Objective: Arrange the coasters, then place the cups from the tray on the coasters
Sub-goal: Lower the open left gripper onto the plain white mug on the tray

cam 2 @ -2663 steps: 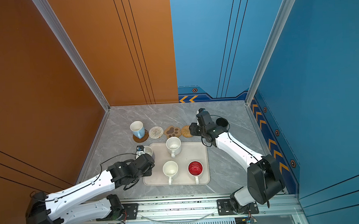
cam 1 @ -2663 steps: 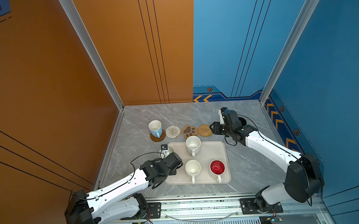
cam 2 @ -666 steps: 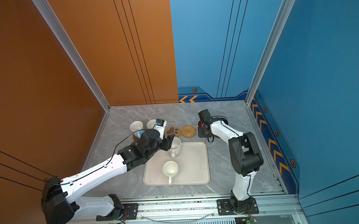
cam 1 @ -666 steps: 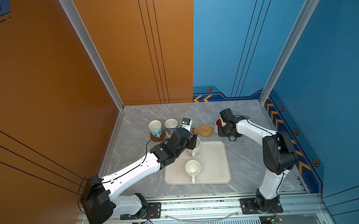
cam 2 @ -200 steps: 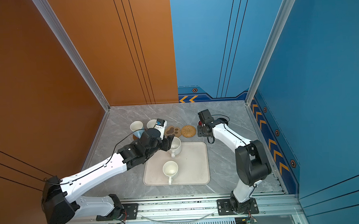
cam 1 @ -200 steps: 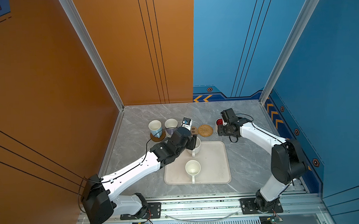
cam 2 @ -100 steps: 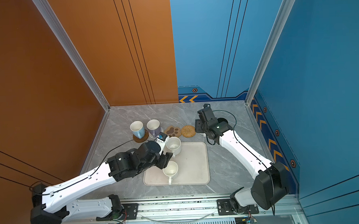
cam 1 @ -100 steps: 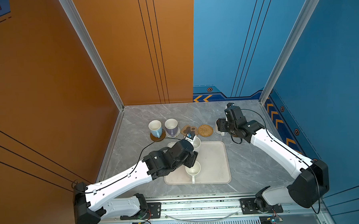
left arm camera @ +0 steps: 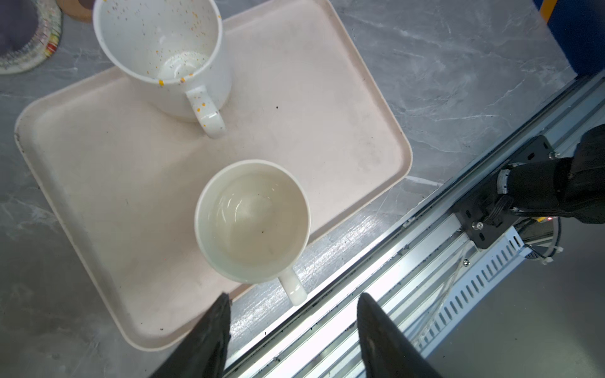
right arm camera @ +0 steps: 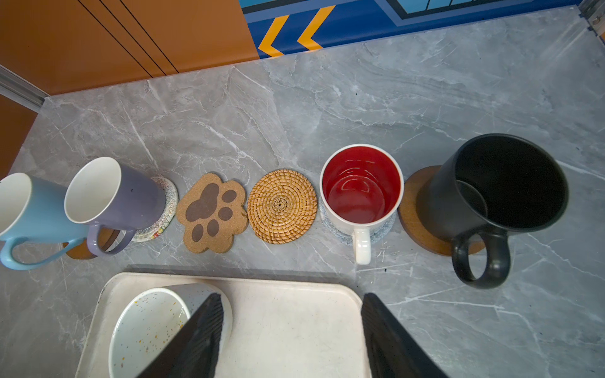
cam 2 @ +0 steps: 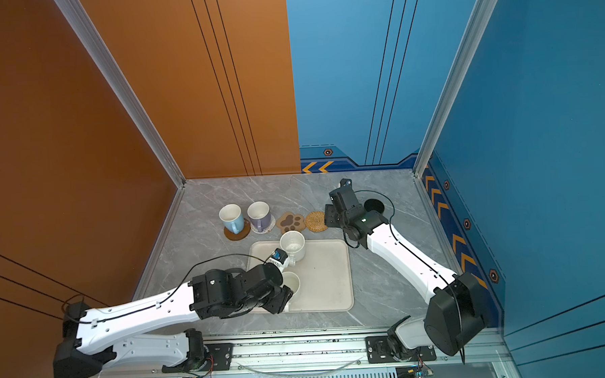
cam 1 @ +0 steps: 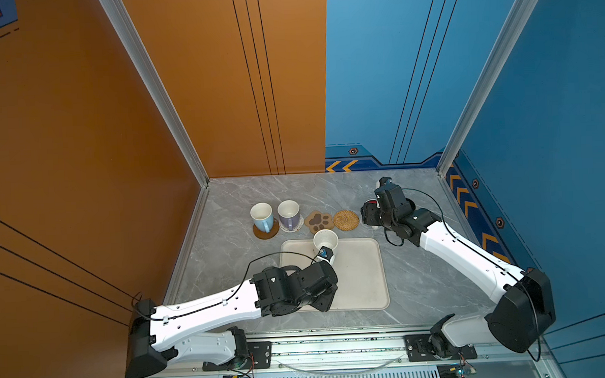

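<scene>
The left end effector (left arm camera: 293,299) hangs over the near edge of the tray (left arm camera: 376,98). Its two black fingers are spread apart, and the handle of the plain white mug (left arm camera: 252,222) points toward the gap between them (not gripped, as far as the wrist view shows). That mug stands upright on the tray's near-left part, and the speckled white mug (left arm camera: 157,42) stands upright at the tray's far edge. The right end effector (right arm camera: 291,297) hovers over that far edge with its jaws wide and nothing between them.

Beyond the tray, a row of coasters lies on the grey marble surface (right arm camera: 294,108):
- The light blue mug (right arm camera: 39,209) stands on a brown disc (right arm camera: 80,252).
- The lilac mug (right arm camera: 121,199) stands on the white woven coaster (right arm camera: 165,209).
- The paw coaster (right arm camera: 212,212) and the rattan coaster (right arm camera: 282,206) are both bare.
- The red-lined mug (right arm camera: 360,189) stands on the grey-blue woven coaster (right arm camera: 381,234).
- The black mug (right arm camera: 497,189) stands on the second brown disc (right arm camera: 415,203).
</scene>
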Motion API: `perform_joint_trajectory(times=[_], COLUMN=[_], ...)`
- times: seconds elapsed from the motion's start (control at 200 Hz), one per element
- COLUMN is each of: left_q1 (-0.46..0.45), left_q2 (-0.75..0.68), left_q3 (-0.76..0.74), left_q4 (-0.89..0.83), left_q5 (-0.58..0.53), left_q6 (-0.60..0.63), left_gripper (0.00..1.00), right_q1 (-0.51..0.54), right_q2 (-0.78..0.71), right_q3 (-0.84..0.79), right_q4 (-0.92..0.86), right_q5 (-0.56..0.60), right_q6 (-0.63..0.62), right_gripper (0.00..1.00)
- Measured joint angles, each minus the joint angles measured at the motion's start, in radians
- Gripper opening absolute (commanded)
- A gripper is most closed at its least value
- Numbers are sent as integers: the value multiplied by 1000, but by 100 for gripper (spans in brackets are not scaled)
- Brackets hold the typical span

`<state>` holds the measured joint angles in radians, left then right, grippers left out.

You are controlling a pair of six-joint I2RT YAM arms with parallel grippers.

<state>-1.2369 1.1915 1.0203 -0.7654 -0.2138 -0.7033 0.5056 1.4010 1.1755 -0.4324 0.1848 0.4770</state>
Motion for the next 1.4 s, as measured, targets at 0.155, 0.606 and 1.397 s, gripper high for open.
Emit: perform_joint_trajectory(times=[0.155,0.606,1.397], left_q1=[-10,-19,-19], left_q2=[47,120,253], left_q3=[-16,-24,-24], left_q4=[-10,-10,-10], left_q5=[18,41,58], left_q6=[-71,-198,-301], left_gripper=[63,59,41], right_q1=[0,0,-16], right_q2=[-11,-11,-11], right_q3=[-10,-25,-31], right_q4=[14,40,51], right_q5=[-1,-8,-27], right_q6=[0,0,0], right_gripper=[66,66,66])
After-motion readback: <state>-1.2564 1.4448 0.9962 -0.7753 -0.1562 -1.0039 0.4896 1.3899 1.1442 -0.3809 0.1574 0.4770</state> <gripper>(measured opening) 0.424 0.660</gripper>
